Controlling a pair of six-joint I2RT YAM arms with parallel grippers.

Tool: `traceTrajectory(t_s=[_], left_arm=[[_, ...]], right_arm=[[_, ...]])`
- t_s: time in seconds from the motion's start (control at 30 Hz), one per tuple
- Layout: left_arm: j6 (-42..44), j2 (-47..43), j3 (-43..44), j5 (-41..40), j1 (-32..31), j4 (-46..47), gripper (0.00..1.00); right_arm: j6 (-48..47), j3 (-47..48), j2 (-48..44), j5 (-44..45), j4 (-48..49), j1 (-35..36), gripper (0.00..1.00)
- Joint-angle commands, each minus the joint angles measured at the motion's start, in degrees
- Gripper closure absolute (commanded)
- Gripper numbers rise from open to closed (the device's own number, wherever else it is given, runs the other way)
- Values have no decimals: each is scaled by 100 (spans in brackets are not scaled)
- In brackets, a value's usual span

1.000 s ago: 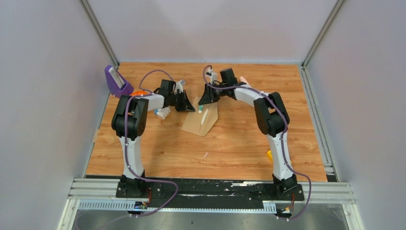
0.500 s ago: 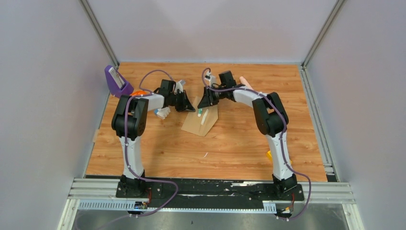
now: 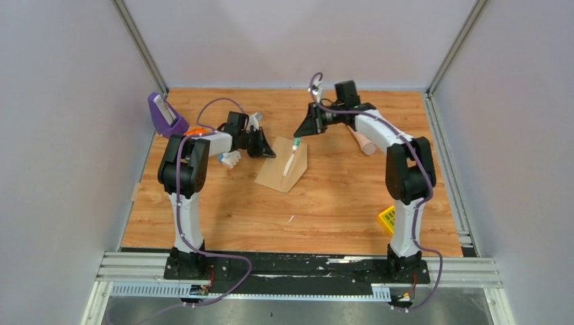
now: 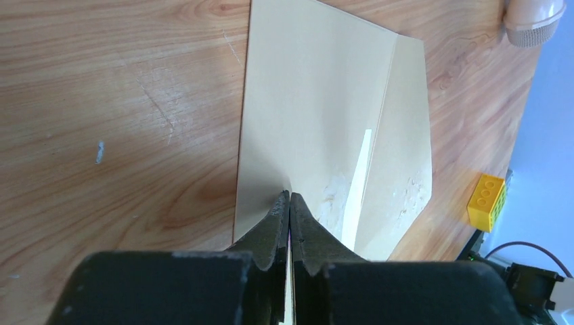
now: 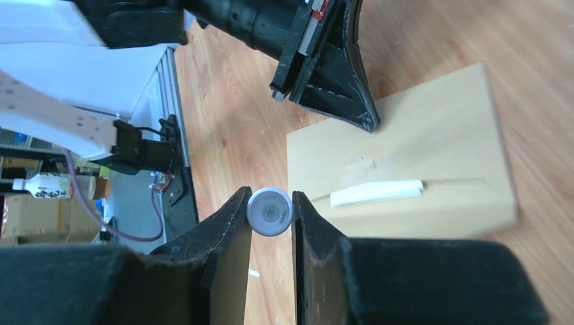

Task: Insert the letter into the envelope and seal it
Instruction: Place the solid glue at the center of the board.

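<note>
**A:** From above, where's the envelope [image 3: 277, 175]?

**B:** Flat on the table [image 3: 338, 203], about midway between the arms. The left gripper [image 3: 271, 152] sits on its left edge. The right gripper [image 3: 301, 133] hangs by its far end, and I can't tell from here if it touches.

**A:** And the left wrist view?

**B:** The jaws are together, tips down on the envelope near its edge. I can't tell if any paper is nipped between them. A pale strip [image 4: 357, 196] runs beside the flap fold. That may be the letter's edge, and nothing else of the letter shows.

**A:** Right wrist?

**B:** The jaws are clamped on a small round tube [image 5: 269, 211], seen end-on. Glue, I'd guess.

**A:** How will the paper handle?

**B:** It looks light, thin and floppy, and likely to skate on the smooth wood. I'd pin one corner, take the flap by its tip and fold along the crease. Pushing mid-sheet would probably buckle it.
</note>
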Motion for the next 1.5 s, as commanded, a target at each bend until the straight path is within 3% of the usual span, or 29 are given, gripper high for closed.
traceTrajectory(t_s=[0.0, 0.17, 0.33, 0.47, 0.53, 0.57, 0.77, 0.97, 1.13, 1.47], left_arm=[[222, -91, 143, -303, 22, -199, 94], [270, -260, 280, -194, 20, -251, 84], [371, -484, 447, -108, 59, -338, 68], [502, -709, 570, -36, 101, -431, 31], [559, -862, 598, 42, 145, -459, 5], [605, -924, 630, 160, 188, -464, 3], [1050, -1433, 1126, 1109, 421, -865, 0], [2016, -1613, 1756, 1843, 431, -2019, 0], [2617, -1651, 1831, 1659, 431, -2619, 0], [2613, -2040, 1148, 1531, 431, -2337, 0]], right_arm=[[-991, 303, -692, -443, -1769, -716, 100], [-2997, 540, -782, 378, -4370, -1130, 100], [-3487, 11, -1066, 670, -4962, -1492, 100], [-3441, -73, -1294, 341, -4955, -1626, 100], [-3392, -21, -1354, 187, -4932, -1645, 100], [-3361, -12, -1369, 99, -4904, -1659, 100], [-3293, 4, -1323, -775, -4813, -1712, 100], [-2758, 349, -838, -1072, -4666, -1756, 100], [-2452, 606, -234, -341, -4978, -1753, 100], [-3856, 1341, 1031, 539, -6931, -1794, 100]])
